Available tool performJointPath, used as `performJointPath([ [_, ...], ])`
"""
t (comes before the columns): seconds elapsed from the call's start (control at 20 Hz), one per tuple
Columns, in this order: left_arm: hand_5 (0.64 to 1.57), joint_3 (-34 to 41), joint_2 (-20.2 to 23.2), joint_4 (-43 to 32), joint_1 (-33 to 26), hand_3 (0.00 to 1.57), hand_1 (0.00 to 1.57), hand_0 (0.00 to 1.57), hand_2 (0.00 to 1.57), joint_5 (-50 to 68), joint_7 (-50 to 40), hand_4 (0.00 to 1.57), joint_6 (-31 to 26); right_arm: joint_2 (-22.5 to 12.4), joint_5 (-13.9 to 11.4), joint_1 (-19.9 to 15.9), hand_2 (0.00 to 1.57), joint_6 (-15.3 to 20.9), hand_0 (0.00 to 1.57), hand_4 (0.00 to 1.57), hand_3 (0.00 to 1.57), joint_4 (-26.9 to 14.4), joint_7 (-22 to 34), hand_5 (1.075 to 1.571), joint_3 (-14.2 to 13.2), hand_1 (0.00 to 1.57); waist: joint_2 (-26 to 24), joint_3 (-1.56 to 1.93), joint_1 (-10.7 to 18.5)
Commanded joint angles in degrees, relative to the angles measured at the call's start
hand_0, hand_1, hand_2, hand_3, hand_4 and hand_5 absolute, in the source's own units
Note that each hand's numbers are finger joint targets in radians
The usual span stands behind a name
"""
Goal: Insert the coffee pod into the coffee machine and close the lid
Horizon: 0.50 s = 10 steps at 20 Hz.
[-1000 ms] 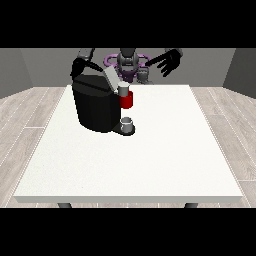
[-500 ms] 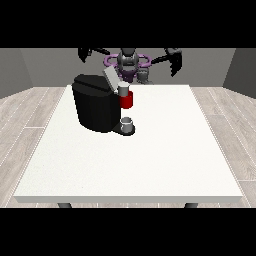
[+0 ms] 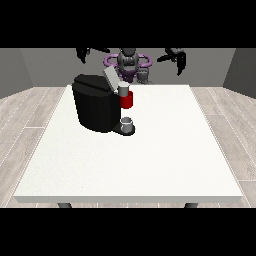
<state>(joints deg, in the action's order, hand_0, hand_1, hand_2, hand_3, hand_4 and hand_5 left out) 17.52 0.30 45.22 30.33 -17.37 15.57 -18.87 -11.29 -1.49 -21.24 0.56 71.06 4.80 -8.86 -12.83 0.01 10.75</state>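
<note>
The white surface (image 3: 150,150) carries a black coffee machine (image 3: 95,107) at its far left part. The machine's lid (image 3: 110,79) is raised and tilted, a grey flap standing up from the top edge on the side nearest the red part. A red section (image 3: 127,100) sits at the machine's front, to the right of the black body, with a small pale piece (image 3: 123,89) directly above it, just below the lid; whether this is the pod cannot be told. No pod can be made out with certainty elsewhere on the surface. Below the red section a grey cup (image 3: 127,123) stands on the machine's base plate.

The robot (image 3: 128,64) is behind the far edge of the surface, with both arms raised and spread out to the sides. The hand at the view's left (image 3: 84,53) is held high, above and behind the machine, well apart from the lid and touching nothing. Its fingers hang downward and look loosely spread; nothing is held between them. The hand at the view's right (image 3: 177,56) is likewise raised, well apart from the machine and clear of the surface. Its fingers point down, relaxed and somewhat apart, holding nothing.
</note>
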Motion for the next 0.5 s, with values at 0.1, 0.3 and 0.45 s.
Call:
performJointPath([
  [0.1,1.571,-4.3,-0.3,6.3,-2.0,0.0,0.0,0.0,0.0,4.6,-1.0,0.39,0.9,-0.1,6.0,-5.9,0.0,-2.4,0.0,0.19,0.0,-4.6,1.9,1.571,-3.9,0.0,3.8,0.02,1.3],
  [0.3,1.571,-5.1,-0.2,12.1,-2.0,0.0,0.0,0.0,0.0,5.1,-3.4,0.38,2.3,-0.7,5.7,-10.3,0.0,-0.3,0.0,0.18,0.0,-7.9,2.7,1.571,-4.9,0.0,7.8,0.01,2.1],
  [0.45,1.571,-11.8,-0.3,18.4,-6.6,0.0,0.0,0.0,0.0,9.4,-8.7,0.36,1.3,-3.1,6.0,-10.0,0.0,-1.2,0.0,0.07,0.0,-13.7,-0.2,1.571,-7.0,0.0,5.9,0.03,6.0],
])
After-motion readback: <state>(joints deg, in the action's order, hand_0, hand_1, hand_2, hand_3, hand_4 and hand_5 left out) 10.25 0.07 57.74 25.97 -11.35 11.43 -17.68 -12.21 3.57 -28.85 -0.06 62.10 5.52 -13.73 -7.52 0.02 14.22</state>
